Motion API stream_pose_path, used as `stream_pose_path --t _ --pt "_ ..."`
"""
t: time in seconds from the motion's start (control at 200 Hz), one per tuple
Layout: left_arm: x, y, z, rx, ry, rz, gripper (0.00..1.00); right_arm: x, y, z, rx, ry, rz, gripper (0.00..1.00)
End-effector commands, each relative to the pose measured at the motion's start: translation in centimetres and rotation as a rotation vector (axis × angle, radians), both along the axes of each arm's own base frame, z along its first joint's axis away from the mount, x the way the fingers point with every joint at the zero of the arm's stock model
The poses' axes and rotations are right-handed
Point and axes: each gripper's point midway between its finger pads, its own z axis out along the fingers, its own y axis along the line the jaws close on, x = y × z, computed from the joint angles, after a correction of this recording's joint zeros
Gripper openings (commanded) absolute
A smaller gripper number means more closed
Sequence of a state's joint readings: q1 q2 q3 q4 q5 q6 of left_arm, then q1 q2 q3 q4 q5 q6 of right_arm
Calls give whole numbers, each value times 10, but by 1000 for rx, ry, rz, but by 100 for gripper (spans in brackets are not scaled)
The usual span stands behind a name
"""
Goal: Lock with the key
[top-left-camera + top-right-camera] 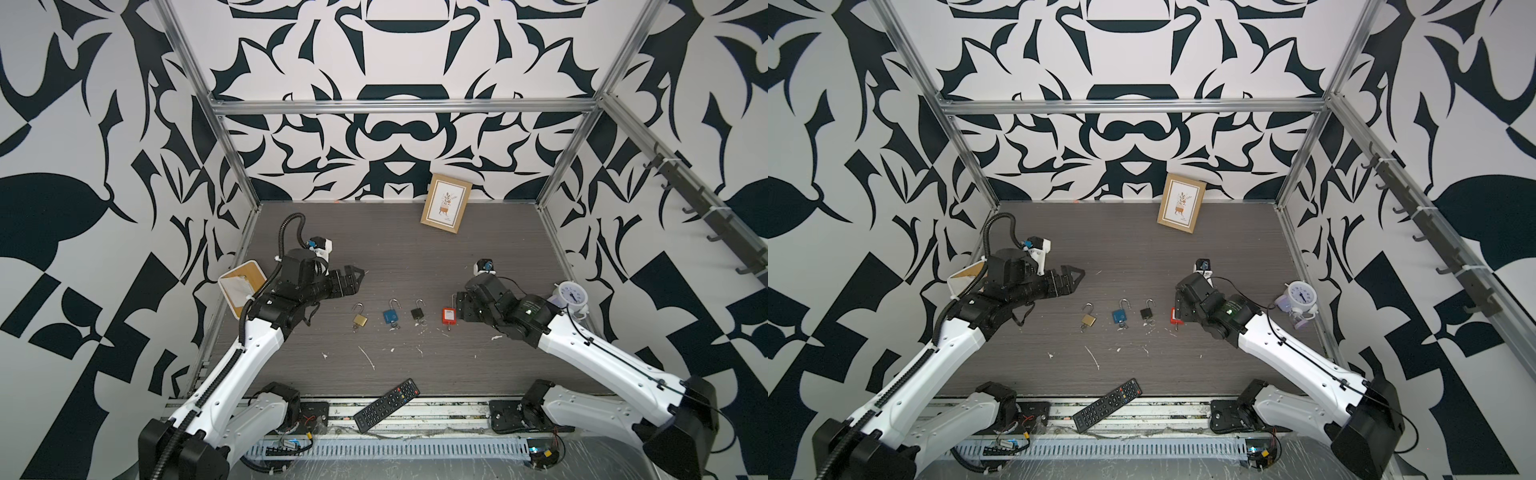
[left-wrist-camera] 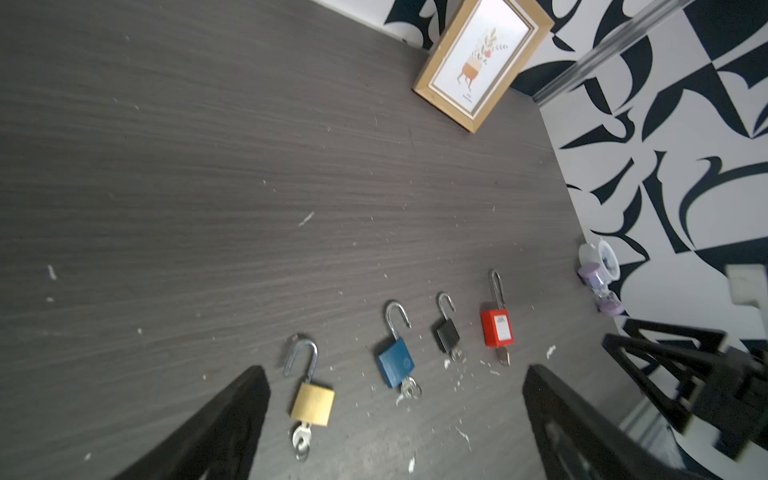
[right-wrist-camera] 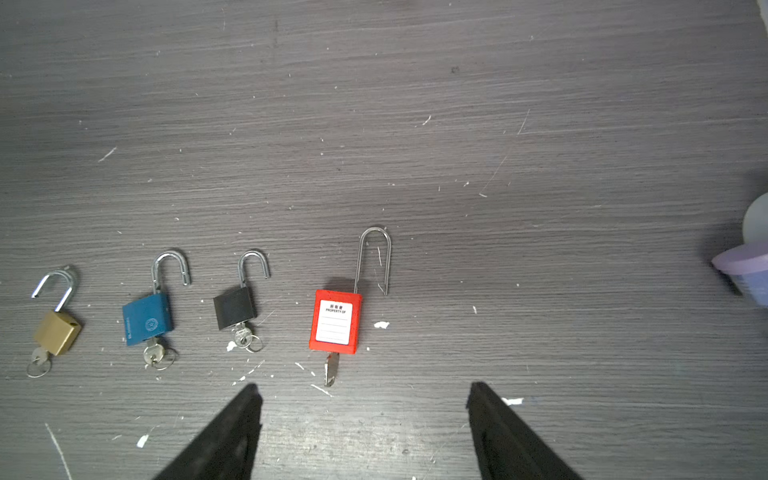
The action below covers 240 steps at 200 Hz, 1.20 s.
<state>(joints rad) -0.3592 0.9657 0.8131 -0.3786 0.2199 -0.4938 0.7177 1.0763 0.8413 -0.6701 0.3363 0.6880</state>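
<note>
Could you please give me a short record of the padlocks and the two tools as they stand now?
Padlocks: brass padlock, blue padlock, black padlock, red padlock, in a row on the table
Shackles: every shackle open
Keys: a key in each padlock's base
Left tool: open, holding nothing
Right tool: open, holding nothing, by the red padlock
Elsewhere: picture frame, clock, remote

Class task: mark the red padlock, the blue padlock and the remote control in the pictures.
red padlock (image 3: 333,322): right wrist view, white label.
blue padlock (image 3: 147,319): right wrist view, body centre.
remote control (image 1: 384,405): a top view, keypad middle.
</note>
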Motion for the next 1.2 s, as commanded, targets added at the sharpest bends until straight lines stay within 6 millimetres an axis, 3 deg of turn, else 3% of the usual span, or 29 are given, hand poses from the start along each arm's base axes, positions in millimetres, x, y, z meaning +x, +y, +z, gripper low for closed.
stream_pose_path --t 0.0,0.445,0.625,0.68,1.03,1.195 --pt "-28 0 -6 -23 102 -29 99 -3 7 -18 27 59 -29 77" --pt "-25 -13 -15 -42 116 -81 100 17 39 -60 17 151 -4 70" --pt "-24 -14 -18 -29 119 -93 100 20 34 -78 -34 184 -40 69" --pt "-24 -14 -20 -27 125 -91 100 22 31 -80 -49 178 -56 60" --pt "-25 -15 -23 -24 132 -98 100 30 44 -93 -49 190 -21 60" --pt "-25 -16 -27 -26 141 -96 100 34 47 -99 -68 205 -19 55"
